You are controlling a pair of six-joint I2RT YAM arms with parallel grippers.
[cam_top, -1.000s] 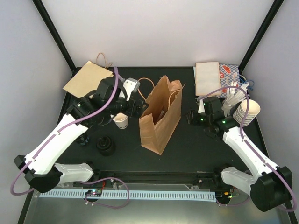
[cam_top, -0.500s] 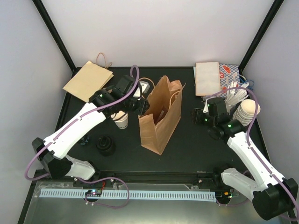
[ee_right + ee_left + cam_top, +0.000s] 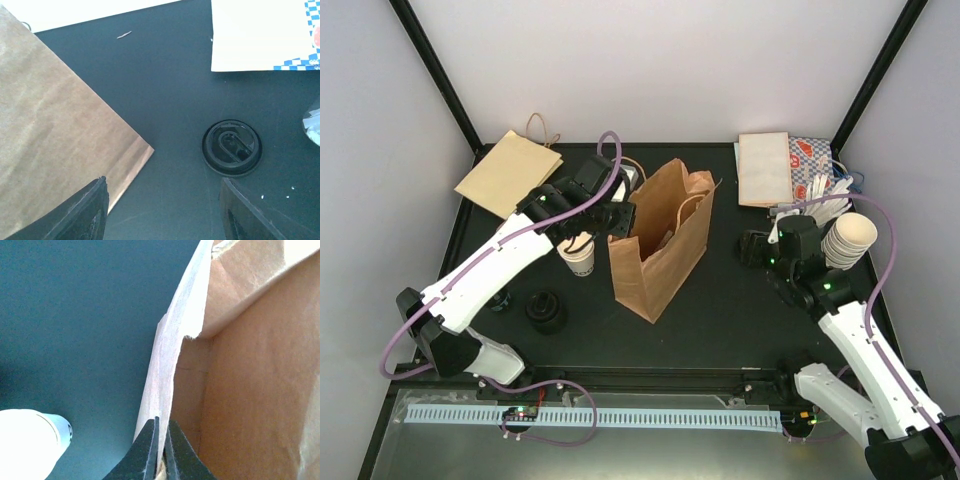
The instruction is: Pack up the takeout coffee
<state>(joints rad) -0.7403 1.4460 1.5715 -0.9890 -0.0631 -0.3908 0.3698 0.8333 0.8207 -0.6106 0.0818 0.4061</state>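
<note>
The dark tabletop [image 3: 720, 300] carries the brown paper bag [image 3: 660, 245], which stands upright near the middle with its mouth open; my left claw [image 3: 160, 450] is pressed together on the bag's left rim, pinching that single layer of paper; my right claw [image 3: 162, 212] hangs spread to the bag's right, holding nothing, with a black lid [image 3: 232, 147] lying flat beneath it; the takeout coffee [image 3: 579, 257] stands upright on the tabletop just beside the bag's left wall, untouched. I judge the cup light and thin-walled, so a hard squeeze would buckle it; its taper may let it slip down through the jaws; I would take it gently across the side wall just under the rolled rim, where the paper is stiffest, and keep it upright; whether it holds liquid I cannot tell.
</note>
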